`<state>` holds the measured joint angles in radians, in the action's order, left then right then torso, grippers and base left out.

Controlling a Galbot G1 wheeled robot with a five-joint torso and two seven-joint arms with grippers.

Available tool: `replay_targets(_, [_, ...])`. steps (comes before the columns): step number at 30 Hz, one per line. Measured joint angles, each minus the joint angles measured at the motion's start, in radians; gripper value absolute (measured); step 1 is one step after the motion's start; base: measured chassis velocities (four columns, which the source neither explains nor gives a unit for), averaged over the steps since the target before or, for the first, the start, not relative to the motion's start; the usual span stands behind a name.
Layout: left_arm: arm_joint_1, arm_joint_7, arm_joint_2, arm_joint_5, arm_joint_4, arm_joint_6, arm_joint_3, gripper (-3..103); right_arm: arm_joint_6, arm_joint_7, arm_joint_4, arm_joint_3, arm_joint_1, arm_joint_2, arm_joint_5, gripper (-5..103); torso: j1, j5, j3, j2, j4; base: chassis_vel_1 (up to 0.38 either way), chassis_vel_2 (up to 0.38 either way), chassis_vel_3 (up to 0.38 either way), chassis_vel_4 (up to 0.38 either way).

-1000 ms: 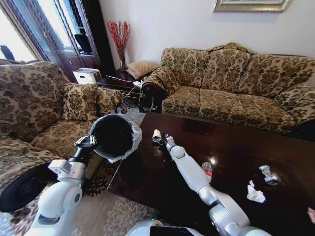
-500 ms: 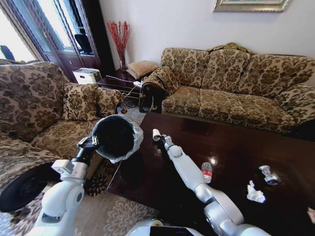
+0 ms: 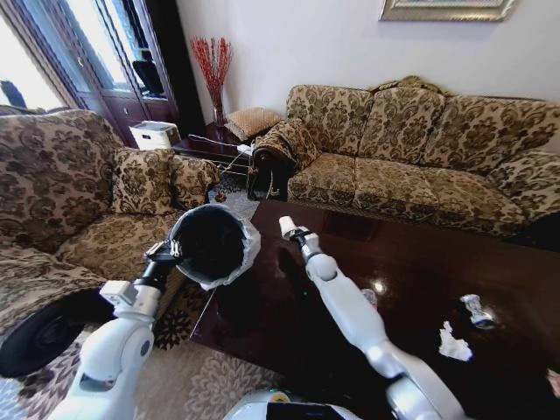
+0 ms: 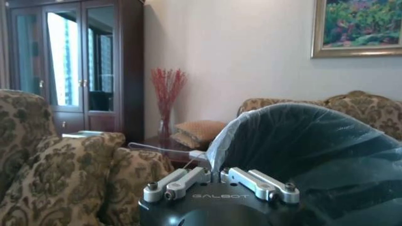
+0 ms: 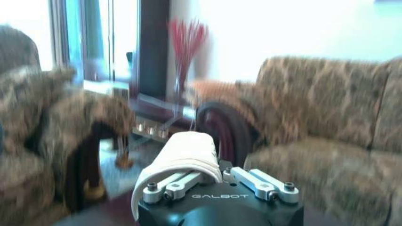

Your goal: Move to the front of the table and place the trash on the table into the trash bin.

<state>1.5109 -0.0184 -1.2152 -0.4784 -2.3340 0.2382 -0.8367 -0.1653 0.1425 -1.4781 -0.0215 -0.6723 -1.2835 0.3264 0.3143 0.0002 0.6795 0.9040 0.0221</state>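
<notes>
- Left gripper (image 3: 168, 251) is up off the left edge of the table (image 3: 289, 306), clamped on the rim of the bin (image 3: 210, 243), and the bin's mouth is tipped toward the camera.
- From the left wrist, the fingers (image 4: 179, 181) close on the bag (image 4: 301, 141) folded over the rim, black inside showing through it.
- Right gripper (image 3: 290, 231) is stretched out over the table's far left corner, just beside the bin's rim, and it's got the cup (image 3: 285, 226) pinched tight.
- Right wrist view confirms it: the white cup (image 5: 182, 157) sits between the gripper's (image 5: 220, 178) fingers, squashed a little, poking out past the tips.
- Cup and bin are close but apart; the cup is not over the opening, it hangs to the right of the rim.
- On the table, the bottle (image 3: 369, 300) peeks out from behind the right forearm, near the middle.
- Toward the right edge, a tissue (image 3: 453, 343) lies crumpled near the front, and the can (image 3: 476, 310) sits just behind it, the two near each other but not touching.
- A scrap of wrapper (image 3: 554, 381) shows at the table's near right corner, cut off by the picture's edge.
- A sofa (image 3: 411, 149) runs along the table's far edge, an armchair (image 3: 79, 201) stands to the left behind the bin.
</notes>
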Motion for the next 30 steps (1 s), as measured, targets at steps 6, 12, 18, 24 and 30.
replay_targets(6, [-0.053,-0.013,0.135,-0.112,0.080,0.045,0.041,3,-0.050,0.027,-0.322,-0.029,-0.071,0.155,0.172,0,0.000,-0.0003,0.000,0.000,-0.0005,0.000,0.000,0.000,0.000])
replay_targets(12, [-0.189,-0.025,0.282,-0.227,0.160,0.159,0.098,3,-0.095,0.026,-0.516,-0.040,-0.035,0.266,0.376,0,0.000,-0.0006,0.000,0.000,-0.0004,0.000,0.000,0.000,0.000])
replay_targets(18, [-0.381,-0.056,0.393,-0.356,0.200,0.266,0.187,3,-0.175,0.090,-0.648,0.111,0.176,0.364,0.631,0,0.000,-0.0003,0.000,0.000,-0.0010,0.000,0.000,0.000,0.000])
replay_targets(24, [-0.360,-0.085,0.437,-0.405,0.138,0.315,0.155,3,-0.195,0.117,-0.642,0.314,0.414,0.332,0.713,0,0.000,-0.0001,0.000,0.000,0.0006,0.000,0.000,0.000,0.000])
replay_targets(30, [-0.338,-0.108,0.432,-0.431,0.100,0.334,0.150,3,-0.246,0.160,-0.616,0.460,0.553,0.265,0.739,0,0.000,-0.0004,0.000,0.000,0.0006,0.000,0.000,0.000,0.000])
